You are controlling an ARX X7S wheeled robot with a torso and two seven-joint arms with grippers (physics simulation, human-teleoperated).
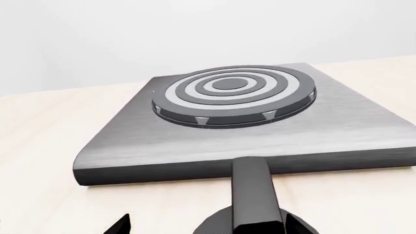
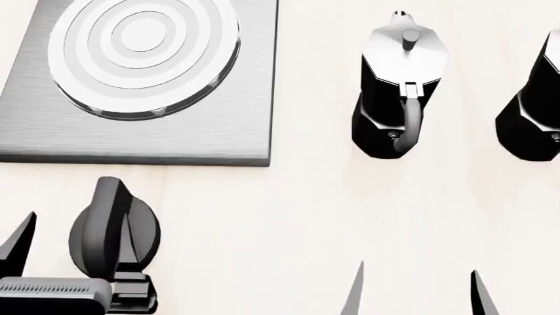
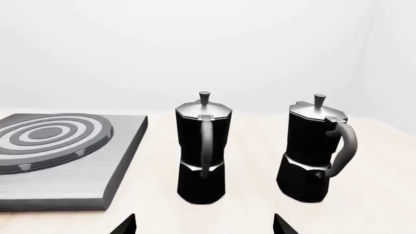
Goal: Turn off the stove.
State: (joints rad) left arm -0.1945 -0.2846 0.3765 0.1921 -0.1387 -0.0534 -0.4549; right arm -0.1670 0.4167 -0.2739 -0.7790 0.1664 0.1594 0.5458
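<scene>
The left gripper [image 2: 75,252] sits at the near left of the head view, its two dark fingers spread on either side of the stove's black knob [image 2: 114,230]. One fingertip [image 2: 22,239] stands clear to the knob's left, while the other finger lies over the knob's right half; whether that one touches the knob I cannot tell. The jaws are apart, not clamped. In the left wrist view the knob's raised bar [image 1: 252,195] points straight at the near edge of the stove plate [image 1: 351,126], with the finger tips just showing at the frame's edge beside it.

The knob stands on the pale wooden table [image 2: 289,216], just in front of the grey plate and near its left half. The plate lies flat at the table's far left, and its round burner [image 2: 144,52] of concentric rings fills most of it.

The right gripper [image 2: 416,295] hangs low at the near right, its two pointed fingers well apart with nothing between them.

Beyond it, to the right of the stove, two moka pots stand upright: the left moka pot [image 2: 400,85] has its handle turned toward the robot, and the right moka pot [image 2: 532,105] is cut by the frame's edge. In the right wrist view they stand side by side, apart from each other.
</scene>
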